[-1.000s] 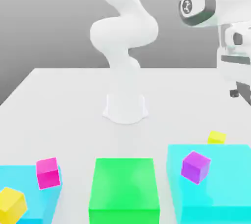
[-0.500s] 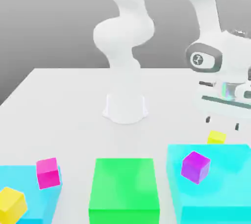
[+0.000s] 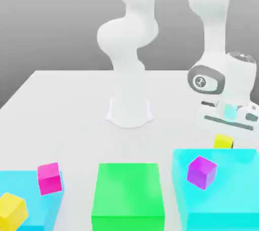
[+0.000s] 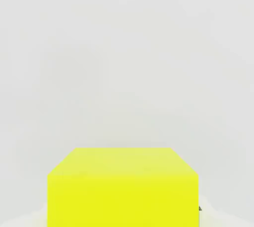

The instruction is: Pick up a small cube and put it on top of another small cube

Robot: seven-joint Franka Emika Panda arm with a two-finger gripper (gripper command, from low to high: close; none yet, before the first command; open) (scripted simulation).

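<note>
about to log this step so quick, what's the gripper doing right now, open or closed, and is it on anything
Gripper: closed on the small lemon-yellow cube, with a finger at either side of it.

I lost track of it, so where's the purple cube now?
In the exterior view, the small purple cube sits toward the right, on top of the big cyan block.

Relative to plain green block [image 3: 128, 194]: magenta-pink cube [image 3: 49, 178] and golden-yellow cube [image 3: 12, 212] on blue block [image 3: 35, 212], exterior view's left; purple cube [image 3: 202, 173], cyan block [image 3: 227, 194], lemon-yellow cube [image 3: 223, 141], right.
</note>
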